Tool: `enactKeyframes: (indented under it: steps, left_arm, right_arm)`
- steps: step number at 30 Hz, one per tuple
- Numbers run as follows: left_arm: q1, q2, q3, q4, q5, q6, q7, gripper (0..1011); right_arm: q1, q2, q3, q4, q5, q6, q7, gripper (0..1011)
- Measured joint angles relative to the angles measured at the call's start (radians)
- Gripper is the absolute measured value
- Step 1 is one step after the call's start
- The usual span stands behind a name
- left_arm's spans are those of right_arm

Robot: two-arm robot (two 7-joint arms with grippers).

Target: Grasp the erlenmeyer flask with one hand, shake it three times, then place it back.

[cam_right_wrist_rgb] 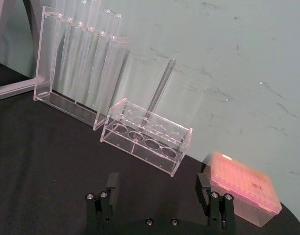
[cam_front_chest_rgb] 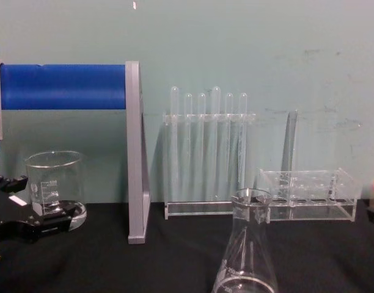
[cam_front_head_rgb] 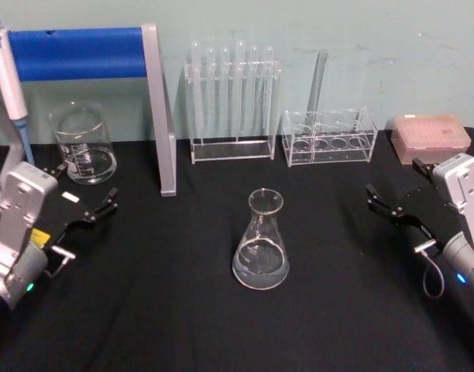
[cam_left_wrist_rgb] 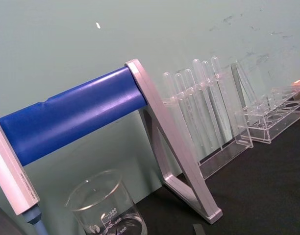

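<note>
Erlenmeyer flask [cam_front_head_rgb: 262, 244] stood upright near the middle of the black table [cam_front_head_rgb: 183, 325], w/ nothing touching it; poss. a little clear liquid in the base, hard to tell through the glass. So the task looked to be at step one, approach, w/ grasp, three shakes and set-down all not yet done. Next move prob. called for one arm to swing inward, line its fingers up w/ the narrow neck below the flared rim, and close firmly enough that the flask wouldn't slip when shaken. Left gripper [cam_front_head_rgb: 82, 190] hovered low at the table's left side, well apart from the flask, jaws spread wide and holding nothing, its far finger just beside the glass beaker [cam_front_head_rgb: 84, 143]. Right gripper [cam_right_wrist_rgb: 157, 186] sat at the right side, also well apart from the flask, spread wide and empty. Farther back: a blue-barred stand [cam_front_head_rgb: 74, 53], a tall test tube rack [cam_front_head_rgb: 231, 101], a low clear rack [cam_front_head_rgb: 330, 138] w/ one tube, and a pink tip box [cam_front_head_rgb: 431, 138] by the wall.
</note>
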Motion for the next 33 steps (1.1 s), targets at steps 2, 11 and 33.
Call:
enactKeyframes:
  steps: [2, 11, 33]
  left_arm:
    - [0.000, 0.000, 0.000, 0.000, 0.000, 0.000, 0.000, 1001]
    - [0.000, 0.000, 0.000, 0.000, 0.000, 0.000, 0.000, 1001]
    - [0.000, 0.000, 0.000, 0.000, 0.000, 0.000, 0.000, 1001]
  right_arm:
    - [0.000, 0.000, 0.000, 0.000, 0.000, 0.000, 0.000, 1000]
    - [0.000, 0.000, 0.000, 0.000, 0.000, 0.000, 0.000, 1000]
    - [-0.060, 0.044, 0.065, -0.057, 0.127, -0.008, 0.179, 1000]
